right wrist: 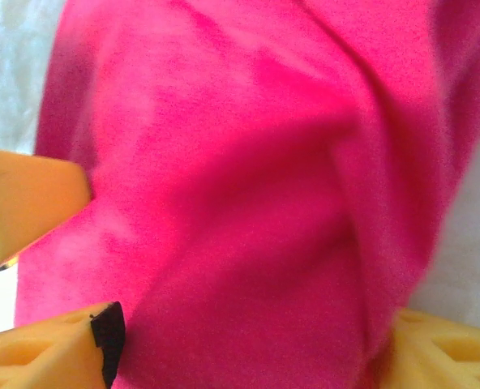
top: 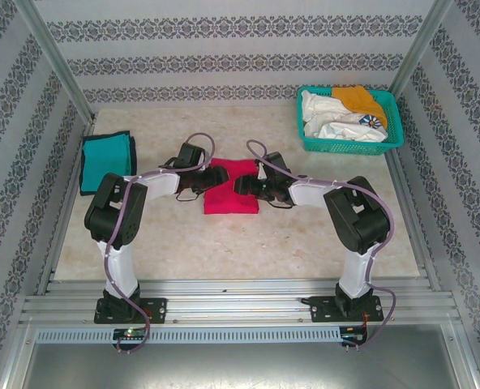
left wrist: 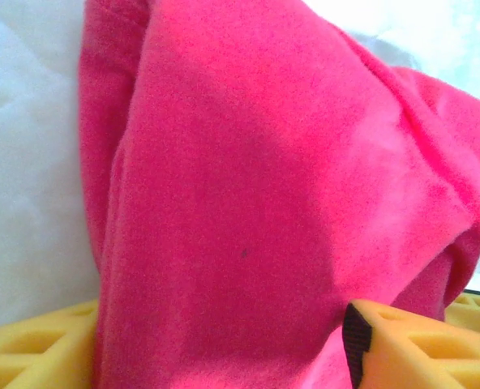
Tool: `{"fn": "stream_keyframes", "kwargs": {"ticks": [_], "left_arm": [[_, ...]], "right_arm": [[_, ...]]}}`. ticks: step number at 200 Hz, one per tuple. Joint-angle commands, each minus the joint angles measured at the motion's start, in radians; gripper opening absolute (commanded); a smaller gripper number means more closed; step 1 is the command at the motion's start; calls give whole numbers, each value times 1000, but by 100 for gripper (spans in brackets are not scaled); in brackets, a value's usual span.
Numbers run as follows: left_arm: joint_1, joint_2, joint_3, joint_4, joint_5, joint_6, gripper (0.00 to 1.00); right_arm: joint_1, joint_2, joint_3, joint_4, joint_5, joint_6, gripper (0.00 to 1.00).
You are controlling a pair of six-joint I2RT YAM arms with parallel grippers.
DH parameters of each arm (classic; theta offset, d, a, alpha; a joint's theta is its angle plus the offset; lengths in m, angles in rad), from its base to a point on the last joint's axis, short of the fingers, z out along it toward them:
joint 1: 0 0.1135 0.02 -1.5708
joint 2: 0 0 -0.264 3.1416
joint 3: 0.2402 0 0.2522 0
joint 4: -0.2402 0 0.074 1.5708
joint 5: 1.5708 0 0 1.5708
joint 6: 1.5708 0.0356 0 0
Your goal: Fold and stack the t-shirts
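Centrally on the pale, stone-patterned tabletop (top: 248, 243) lies a bright pink-red t-shirt (top: 231, 188), soft matte cloth folded into a compact upright rectangle. Both arms reach inward to it from either side. The left tool (top: 216, 176) meets the shirt's upper left edge, and the right tool (top: 244, 185) meets its right edge at mid-height. Seen from the left wrist, yellow foam-like fingers (left wrist: 29, 348) with a moulded lattice of triangular hollows stand far apart at the bottom corners, with a thick, gently creased fold of pink cloth filling the gap between them. The jaws are spread wide and are not pinching it. From the right wrist, matching yellow fingers (right wrist: 45, 348) also sit wide apart, with rumpled pink fabric bulging between them, unclamped. At the tabletop's left edge rests a teal t-shirt (top: 106, 162) with dark edging, folded into a square. In the far right corner, a teal plastic mesh basket (top: 349, 147) holds crumpled white t-shirts (top: 325, 113) and an orange t-shirt (top: 357, 97).
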Motion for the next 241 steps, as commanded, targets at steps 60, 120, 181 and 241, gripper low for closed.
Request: {"fn": "stream_keyframes", "kwargs": {"ticks": [60,120,181,241], "left_arm": [[7,-130,-121,7,-55,31,79],[-1,-42,-84,67,19,-7,63],[-10,-5,-79,153,70,-54,59],[-24,42,-57,217,150,-103,49]], "right_arm": [[-17,24,28,2,93,83,80],[5,83,79,13,35,66,60],[6,100,79,48,-12,76,50],[7,139,93,85,-81,85,45]]}}
